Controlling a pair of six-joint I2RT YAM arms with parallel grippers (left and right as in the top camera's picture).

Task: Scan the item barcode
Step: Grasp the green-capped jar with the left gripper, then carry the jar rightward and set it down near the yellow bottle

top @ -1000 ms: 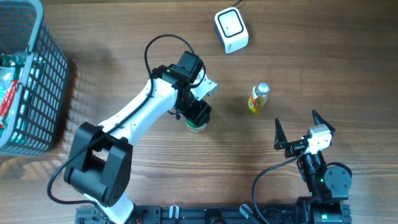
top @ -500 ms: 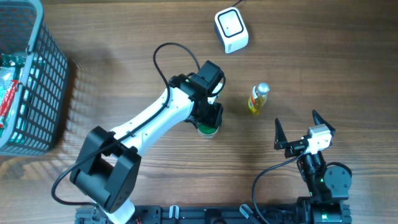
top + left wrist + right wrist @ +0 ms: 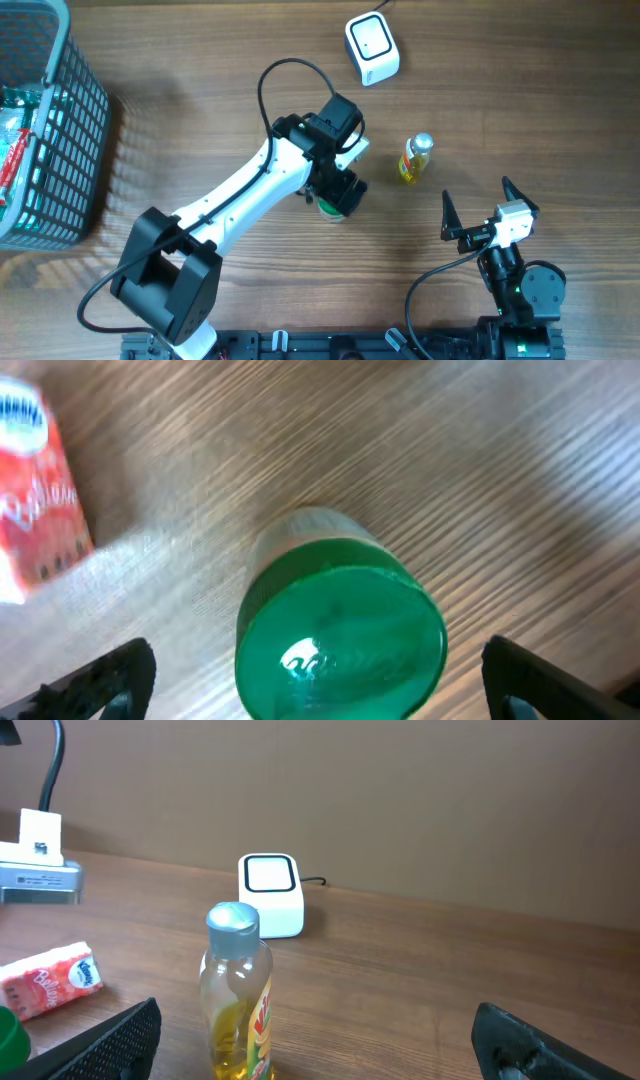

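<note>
The tabletop (image 3: 200, 60) is carrying everything. A wire basket (image 3: 70, 130) is sitting at its far left edge.

We are reaching the left arm (image 3: 240, 195) out across the middle of the tabletop, wrist pitched down, so the left jaws are hanging directly above the jar (image 3: 340, 640). These jaws are standing wide apart, one on each side of the green lid and clear of it, gripping nothing.

The right arm (image 3: 520, 285) is folded back near its base, with the right jaws spread fully and holding nothing.

The white scanner (image 3: 371, 46) is resting at the far side, well apart from the jar. A yellow bottle (image 3: 414, 160) is standing between the two arms.

The jar is standing upright on the tabletop, just beside a red packet (image 3: 35, 490).

We are judging it to be light and rigid, with a smooth lid that may slip under a shallow pinch. We are recommending a grasp across the sides, low on the lid or on the body beneath it.

The barcode is not showing in any view.
</note>
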